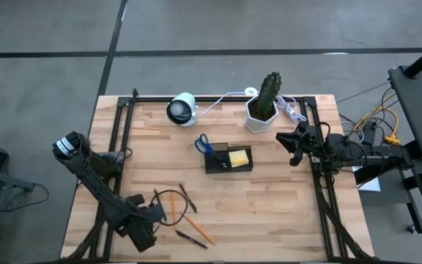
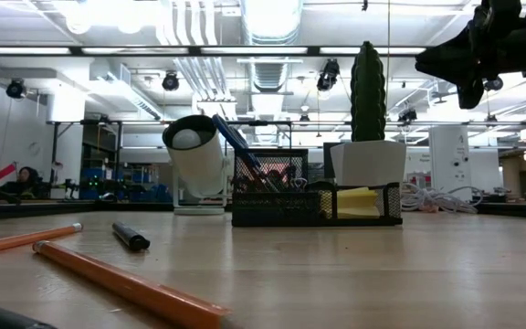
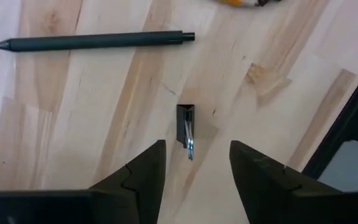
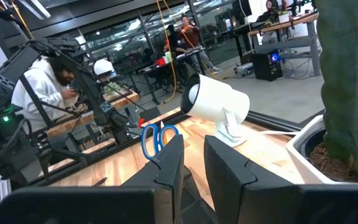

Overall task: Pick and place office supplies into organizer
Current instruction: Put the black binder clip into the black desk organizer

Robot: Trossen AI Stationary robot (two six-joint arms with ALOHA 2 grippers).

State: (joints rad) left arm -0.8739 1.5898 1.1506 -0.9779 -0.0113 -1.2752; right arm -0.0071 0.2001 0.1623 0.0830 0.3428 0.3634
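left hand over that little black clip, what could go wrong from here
1. The binder clip is small and lies flat on the table; the left hand, open above it, might pinch only its thin metal handles and let it slip.
2. The dark pen and the orange pencils lie close by, so a sweeping approach could knock them.
3. The organizer already holds scissors and a yellow pad; a drop from height could bounce out.

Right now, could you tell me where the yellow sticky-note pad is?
In the high view the yellow sticky-note pad sits inside the black organizer, in its right-hand compartment near table centre, just below the cactus pot.
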